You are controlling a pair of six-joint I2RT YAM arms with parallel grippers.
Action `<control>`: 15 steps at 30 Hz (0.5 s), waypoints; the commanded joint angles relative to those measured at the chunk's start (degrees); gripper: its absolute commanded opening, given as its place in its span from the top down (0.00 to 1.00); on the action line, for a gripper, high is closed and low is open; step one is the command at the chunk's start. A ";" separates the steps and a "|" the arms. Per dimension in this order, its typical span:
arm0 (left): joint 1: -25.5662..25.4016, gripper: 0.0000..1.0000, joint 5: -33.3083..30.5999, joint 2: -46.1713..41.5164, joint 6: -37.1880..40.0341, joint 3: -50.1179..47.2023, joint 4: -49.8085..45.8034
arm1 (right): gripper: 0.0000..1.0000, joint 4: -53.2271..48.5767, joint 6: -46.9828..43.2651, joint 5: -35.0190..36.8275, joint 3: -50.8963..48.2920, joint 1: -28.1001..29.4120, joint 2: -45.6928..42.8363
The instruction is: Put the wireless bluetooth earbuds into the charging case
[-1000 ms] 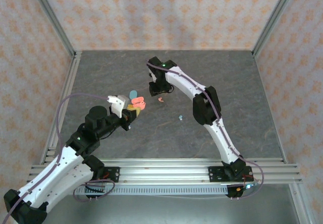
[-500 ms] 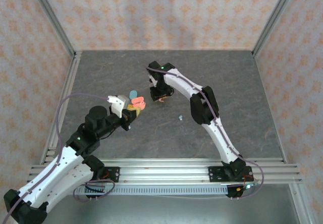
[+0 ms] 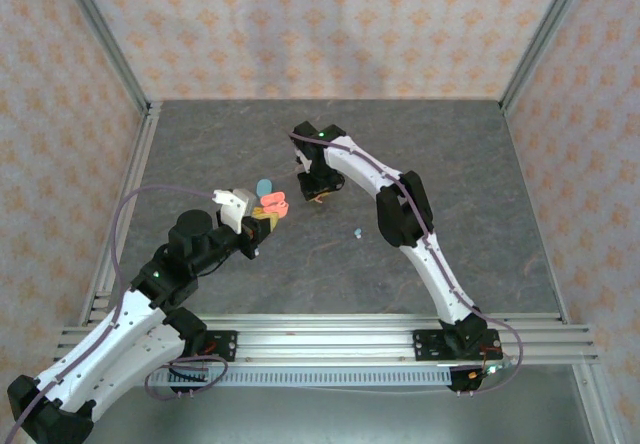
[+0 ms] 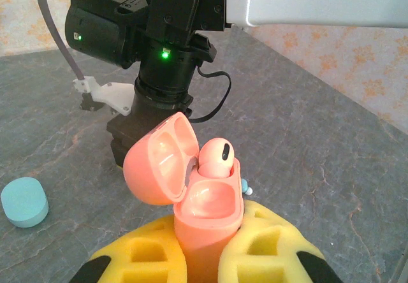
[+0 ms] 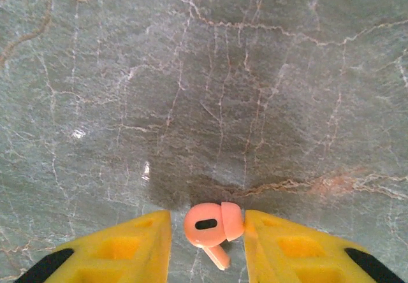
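Note:
My left gripper (image 4: 205,245) is shut on the open salmon-red charging case (image 4: 208,216), held upright with its lid (image 4: 155,159) swung back. One salmon earbud (image 4: 216,156) sits in the far socket; the near socket is bare. In the top view the case (image 3: 272,205) is left of centre. My right gripper (image 5: 207,232) points down at the table, open, with a second salmon earbud (image 5: 212,224) lying between its yellow fingers (image 5: 127,248); the earbud's tip touches the right finger. A light blue earbud (image 3: 358,233) lies on the table nearby.
A closed light blue case (image 3: 264,186) lies just beyond the salmon case, at the left in the left wrist view (image 4: 24,201). The right arm's wrist (image 4: 162,72) stands close behind the held case. Aluminium frame posts (image 3: 130,94) and patterned walls bound the grey stone table (image 3: 450,164).
The right gripper has moved slightly down to the salmon earbud on the table, now between its fingers. The left arm and case have not moved.

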 commanded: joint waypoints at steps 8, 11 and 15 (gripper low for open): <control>-0.50 1.00 -0.04 -0.83 0.82 -0.02 0.06 | 0.73 -2.32 1.93 2.13 0.34 0.69 1.19; -0.55 1.00 0.15 -1.05 0.82 -0.02 0.12 | 0.73 -1.96 2.89 2.03 0.45 0.72 1.23; -0.45 1.00 0.40 -1.26 0.82 0.14 -0.22 | 0.63 -1.81 3.98 2.35 1.11 0.61 1.26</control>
